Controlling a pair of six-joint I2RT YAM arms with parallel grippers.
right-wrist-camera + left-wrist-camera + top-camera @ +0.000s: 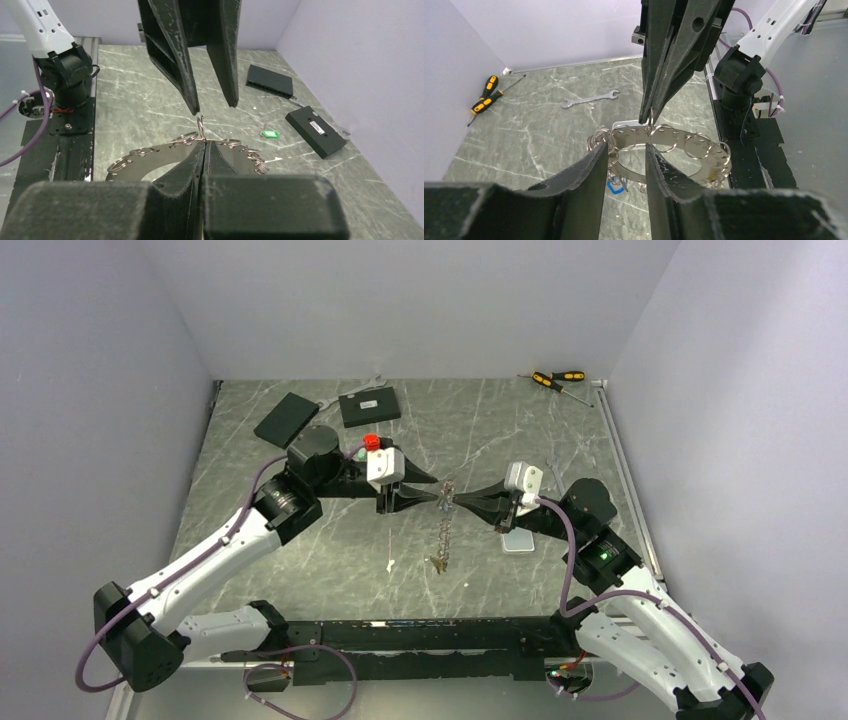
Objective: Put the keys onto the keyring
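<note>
Right wrist: right gripper clamped on the keyring, well off the desk edges; left gripper spread apart just short of its rim

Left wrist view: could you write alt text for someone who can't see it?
A large metal keyring, rim hung with small rings, is held above a marble table, pinched by the right gripper reaching in from the top. The left gripper, two dark fingers, stands open just short of it; a wrench and screwdrivers lie beyond.
</note>
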